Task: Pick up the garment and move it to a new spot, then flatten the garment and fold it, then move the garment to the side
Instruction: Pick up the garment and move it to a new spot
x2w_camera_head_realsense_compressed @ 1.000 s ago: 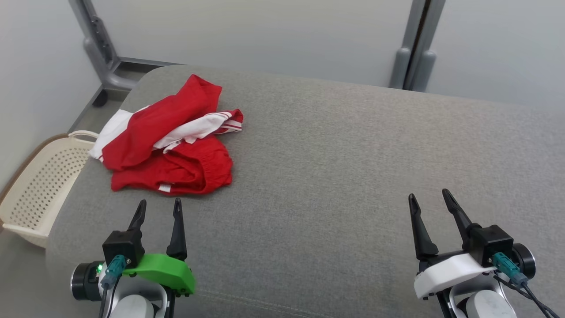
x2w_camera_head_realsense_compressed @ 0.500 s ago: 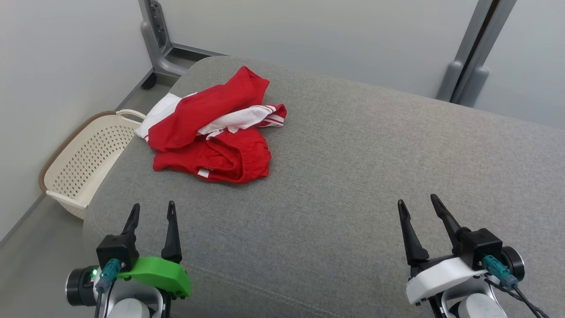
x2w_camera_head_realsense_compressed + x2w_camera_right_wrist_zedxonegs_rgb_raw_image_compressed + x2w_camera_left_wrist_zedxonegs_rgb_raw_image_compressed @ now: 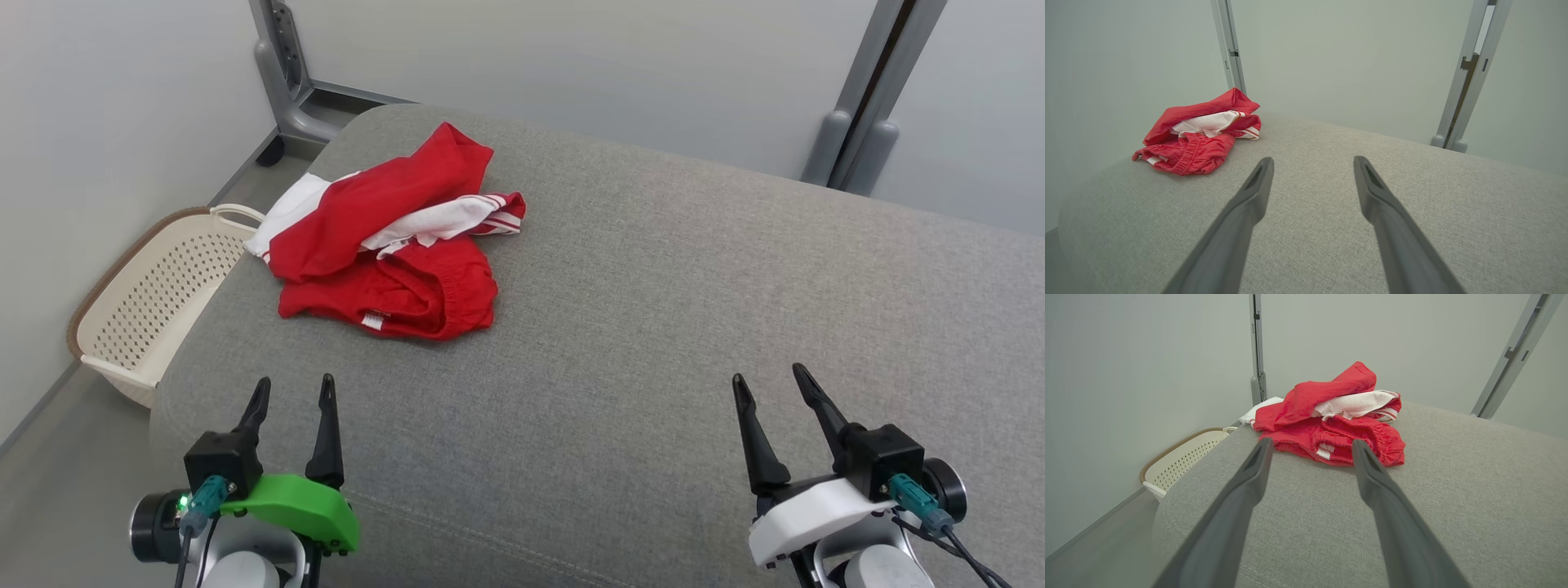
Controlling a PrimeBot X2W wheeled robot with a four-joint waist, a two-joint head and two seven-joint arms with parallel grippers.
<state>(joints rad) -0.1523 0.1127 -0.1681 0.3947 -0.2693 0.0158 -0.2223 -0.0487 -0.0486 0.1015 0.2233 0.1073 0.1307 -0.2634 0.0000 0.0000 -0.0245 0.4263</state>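
Red-and-white crumpled garment (image 3: 384, 237) is heaped at far-left corner of grey fabric cushion (image 3: 653, 327); left gripper (image 3: 295, 379) and right gripper (image 3: 767, 372) are held spread, empty.

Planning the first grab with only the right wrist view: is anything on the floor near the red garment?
Observer: Can't tell from that view alone; it shows nothing on the floor near the garment.
Operator: Where is the left gripper?
Observer: The left gripper is open, short of the garment, aimed toward it.
Operator: Which part is nearest it?
Observer: The red elastic waistband with a small white label.
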